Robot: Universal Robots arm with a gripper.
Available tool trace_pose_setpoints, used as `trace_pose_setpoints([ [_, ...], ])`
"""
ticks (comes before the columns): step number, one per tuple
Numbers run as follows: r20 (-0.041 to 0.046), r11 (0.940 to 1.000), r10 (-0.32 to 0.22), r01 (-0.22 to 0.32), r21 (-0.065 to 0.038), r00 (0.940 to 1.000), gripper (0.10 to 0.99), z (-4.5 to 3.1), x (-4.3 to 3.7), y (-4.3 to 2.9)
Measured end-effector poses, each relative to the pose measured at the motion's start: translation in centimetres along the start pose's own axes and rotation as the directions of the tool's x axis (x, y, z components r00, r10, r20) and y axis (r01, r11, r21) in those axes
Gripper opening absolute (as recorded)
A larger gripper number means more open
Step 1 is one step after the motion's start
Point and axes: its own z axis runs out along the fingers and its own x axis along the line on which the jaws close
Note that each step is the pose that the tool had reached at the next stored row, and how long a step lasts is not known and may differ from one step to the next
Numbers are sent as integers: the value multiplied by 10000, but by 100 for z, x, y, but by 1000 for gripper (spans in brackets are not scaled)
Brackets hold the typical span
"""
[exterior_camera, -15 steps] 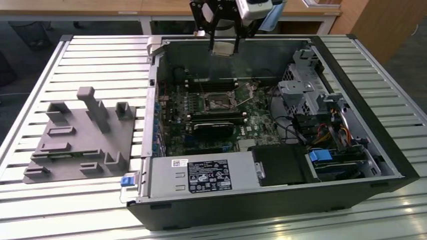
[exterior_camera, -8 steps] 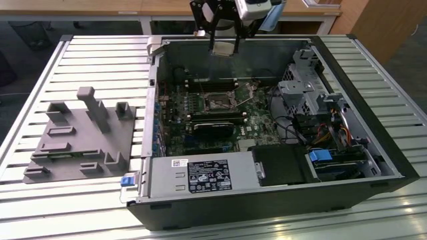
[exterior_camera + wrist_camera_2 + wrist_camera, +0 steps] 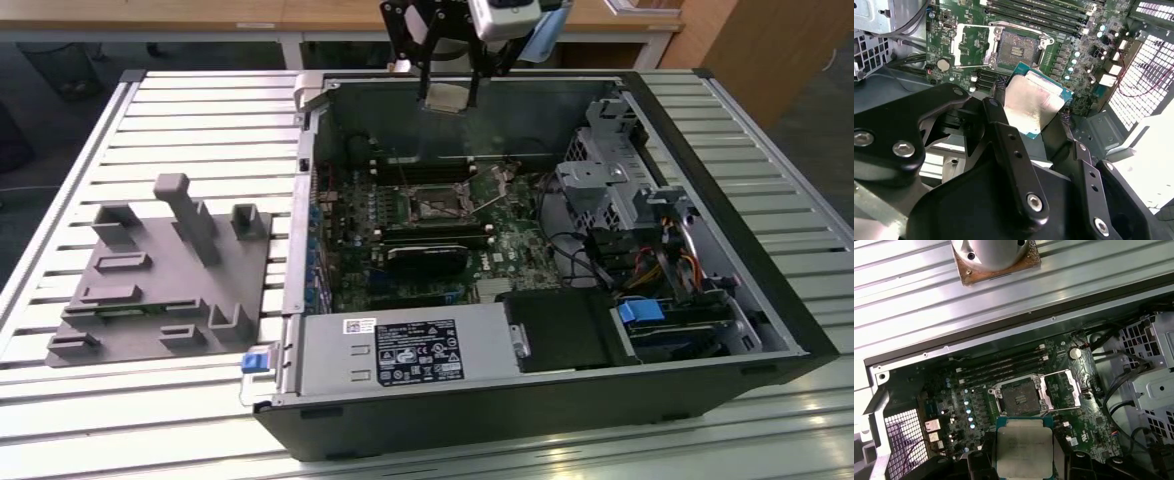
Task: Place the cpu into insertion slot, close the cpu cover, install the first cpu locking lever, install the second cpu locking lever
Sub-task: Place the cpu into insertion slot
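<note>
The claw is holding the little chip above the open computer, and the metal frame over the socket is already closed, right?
Not quite: the gripper does hold the cpu above the open case, but the cpu cover is open, swung to one side of the insertion slot, as the first wrist view shows.

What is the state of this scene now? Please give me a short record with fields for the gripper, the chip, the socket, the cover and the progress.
gripper: black two-finger gripper, shut on the cpu, above the open black computer case
cpu: small flat square chip with silvery-grey metal top, held in the air, not yet in the slot
insertion slot: small square black-rimmed socket on green board, bare
cpu cover: thin dull silver square metal frame, swung open beside the slot
progress: cpu picked up, not yet placed
</note>
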Motion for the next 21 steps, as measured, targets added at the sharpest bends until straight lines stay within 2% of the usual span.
trace_pose_setpoints([
  [21, 53, 9983, 591, -591, -13, 9982, 537, 1, 0, 0],
])
